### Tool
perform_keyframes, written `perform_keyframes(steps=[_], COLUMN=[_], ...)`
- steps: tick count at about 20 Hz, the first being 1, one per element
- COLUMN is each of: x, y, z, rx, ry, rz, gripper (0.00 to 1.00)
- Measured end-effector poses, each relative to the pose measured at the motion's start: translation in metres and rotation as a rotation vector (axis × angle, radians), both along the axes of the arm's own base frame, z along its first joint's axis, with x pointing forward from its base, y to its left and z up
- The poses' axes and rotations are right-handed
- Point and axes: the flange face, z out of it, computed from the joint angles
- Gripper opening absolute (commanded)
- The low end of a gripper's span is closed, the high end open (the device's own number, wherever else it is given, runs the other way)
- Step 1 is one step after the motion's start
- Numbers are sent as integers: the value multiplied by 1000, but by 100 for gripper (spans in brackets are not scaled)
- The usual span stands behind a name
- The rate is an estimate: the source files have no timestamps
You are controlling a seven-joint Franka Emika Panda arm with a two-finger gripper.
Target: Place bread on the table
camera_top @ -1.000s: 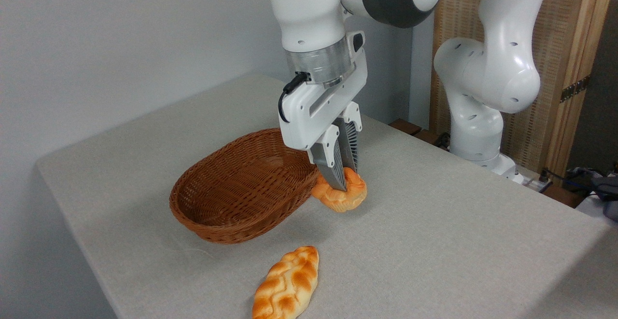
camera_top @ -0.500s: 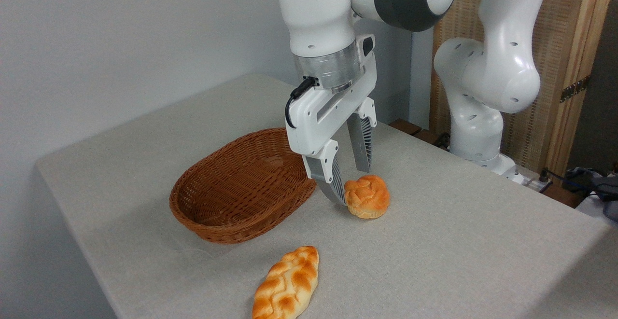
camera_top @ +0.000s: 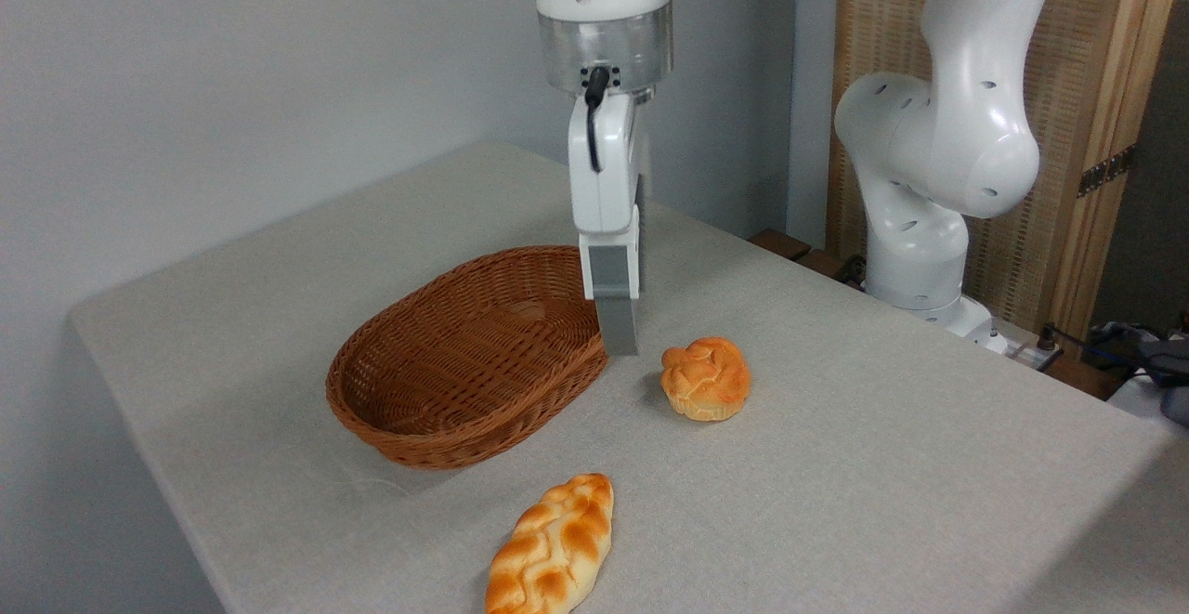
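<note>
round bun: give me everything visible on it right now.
The bread is a small round bun with a golden-orange, knotted, lumpy top and a paler base; glossy, it may be a replica. It sits upright and intact on the grey-beige table, right of the wicker basket and clear of its rim. Nothing grips it: the gripper hangs up and to its left, not touching.

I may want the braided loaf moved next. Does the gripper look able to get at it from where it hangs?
Probably yes. The braided loaf lies alone on bare table, near the front edge, with nothing over it. The gripper hangs above, beside the basket; the bun sits off to the right.
</note>
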Motion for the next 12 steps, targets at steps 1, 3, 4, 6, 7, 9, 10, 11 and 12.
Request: perform_keyframes(steps=[1,3,4,6,7,9,10,11,12], x=[1,3,5,10,12,17,19,22,27], y=[-2,-8,-13,-24,-29,-41,-47,-55,-62], z=[5,13,17,25,29,34,37,42,48], rx=[-35,-89,-101,-107,-107,-105,-102,-100,-100], ry=[-3,-2,-2,-5,-6,-3,3,6,2], rz=[84,231,285,371,413,487,521,563,607], gripper=[100,100,100,100,100,100,100,100,100])
